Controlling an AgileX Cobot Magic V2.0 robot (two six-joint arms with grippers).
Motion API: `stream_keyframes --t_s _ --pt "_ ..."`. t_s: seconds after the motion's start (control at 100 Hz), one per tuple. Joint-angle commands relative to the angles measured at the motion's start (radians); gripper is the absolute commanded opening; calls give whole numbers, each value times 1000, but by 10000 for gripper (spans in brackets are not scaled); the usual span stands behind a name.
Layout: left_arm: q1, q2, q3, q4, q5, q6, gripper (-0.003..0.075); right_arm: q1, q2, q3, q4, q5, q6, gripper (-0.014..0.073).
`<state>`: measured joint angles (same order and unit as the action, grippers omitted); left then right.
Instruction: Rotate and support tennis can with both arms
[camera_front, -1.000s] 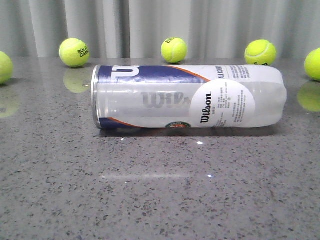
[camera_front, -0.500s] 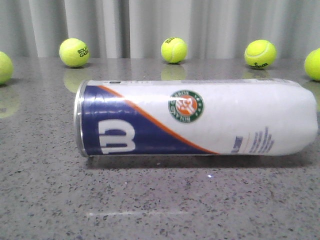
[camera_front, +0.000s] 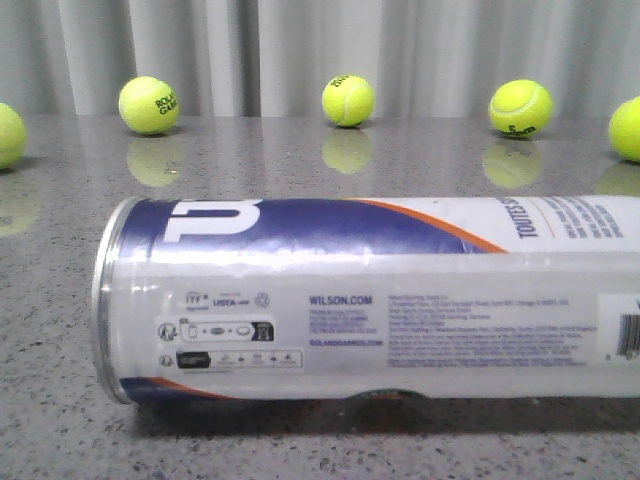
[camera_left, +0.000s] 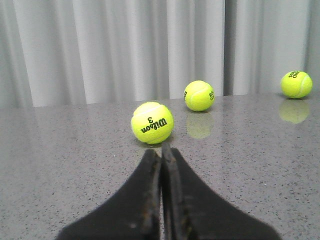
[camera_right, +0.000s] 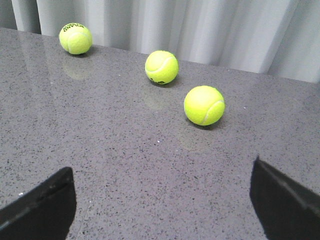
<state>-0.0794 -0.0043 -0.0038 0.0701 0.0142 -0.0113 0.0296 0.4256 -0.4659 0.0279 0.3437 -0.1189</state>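
Tennis can (camera_front: 370, 300) lies on its side across the grey speckled bench (camera_front: 60, 420), close to the front camera, its silver rim (camera_front: 108, 300) toward the robot's left and its far end running out of view on the right. The navy panel with part of a white letter faces upward, an orange stripe edges it, and small print with "WILSON.COM" faces the camera. Neither gripper shows in the front view, and nothing touches the can there.

Behind the can, well apart from it, yellow-green tennis balls sit in a row along the curtain: one cut by the left edge (camera_front: 8, 134), one with dark lettering (camera_front: 149, 104), one in the middle (camera_front: 348, 100), one further right (camera_front: 521, 108) and one at the right edge (camera_front: 627, 128).

The right gripper (camera_right: 162, 200) is spread wide, its two black fingers (camera_right: 42, 207) at opposite sides of its wrist view with only bare bench between them; it holds nothing. Three balls lie beyond it, the nearest (camera_right: 204, 105) unmarked.

The left gripper (camera_left: 161, 150) has its fingers pressed together, tips meeting with nothing between them. A ball printed "Wilson 3" (camera_left: 152, 122) sits just beyond the tips; whether they touch it cannot be told.
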Motion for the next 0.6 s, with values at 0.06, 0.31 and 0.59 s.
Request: stream_keyframes --t_s 0.06,0.31,0.59 --pt "2 -39 46 -7 -75 -7 -21 -8 -29 10 -6 -156 3 666" --pt "2 -39 46 -7 -75 -7 -21 -8 -29 10 -6 -175 3 559" --pt "2 -39 46 -7 -75 -7 -21 -8 -29 10 -6 -176 3 121"
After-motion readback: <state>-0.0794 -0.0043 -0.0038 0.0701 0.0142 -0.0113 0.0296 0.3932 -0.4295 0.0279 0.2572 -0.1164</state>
